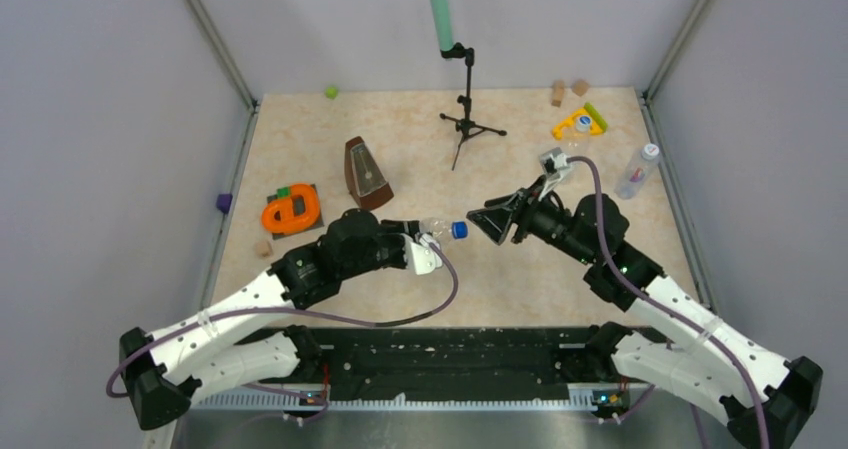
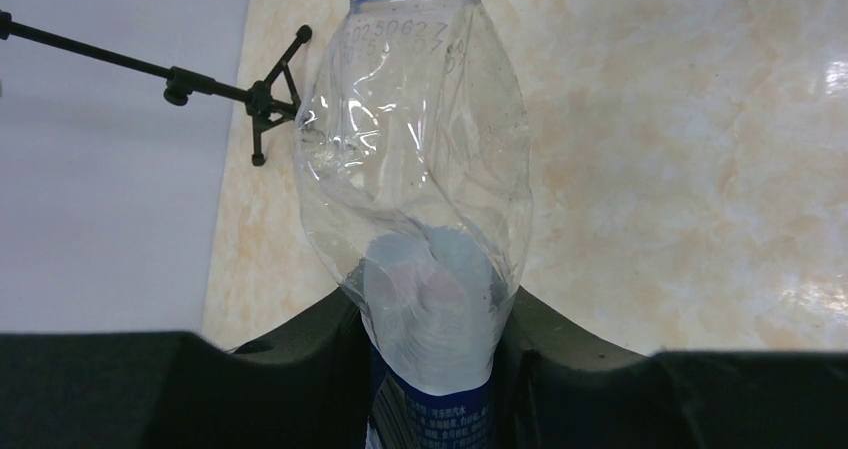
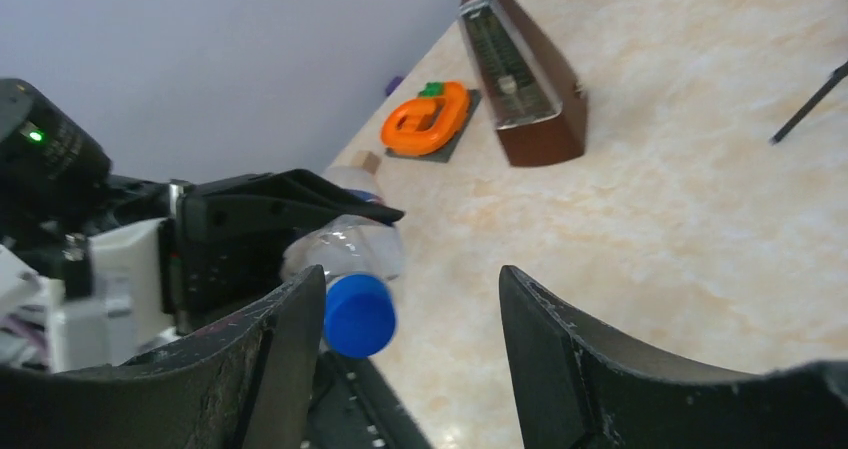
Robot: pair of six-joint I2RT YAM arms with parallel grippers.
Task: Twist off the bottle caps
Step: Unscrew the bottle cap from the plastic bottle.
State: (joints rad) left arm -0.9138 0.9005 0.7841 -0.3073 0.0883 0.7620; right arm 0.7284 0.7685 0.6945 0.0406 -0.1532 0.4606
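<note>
Labelled bottle was held horizontal above the worktop, with the left gripper jaws pinching its labelled lower body. Right gripper faced the neck end, jaws spread and gripping nothing. Dark blue cap sat on the bottle, just beside one right finger; contact unclear.

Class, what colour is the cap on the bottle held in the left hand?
Dark blue; the cap on the bottle shows best in the right wrist view.
</note>
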